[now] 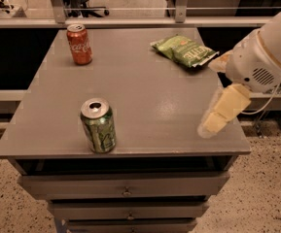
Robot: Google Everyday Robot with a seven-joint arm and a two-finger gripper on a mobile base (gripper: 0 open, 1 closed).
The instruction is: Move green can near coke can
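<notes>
The green can (pixel 97 126) stands upright near the front left edge of the grey table (pixel 149 91); it is green with pale markings and an opened silver top. The coke can (pixel 79 44) stands upright at the table's far left corner, well apart from the green can. My gripper (pixel 214 122) hangs on the white arm (pixel 266 52) over the table's right front edge. It is far to the right of the green can and holds nothing.
A flat green chip bag (pixel 184 51) lies at the far right of the table, just behind the arm. Drawers (pixel 125 186) sit below the tabletop. A metal railing (pixel 130 8) runs behind the table, and speckled floor lies around it.
</notes>
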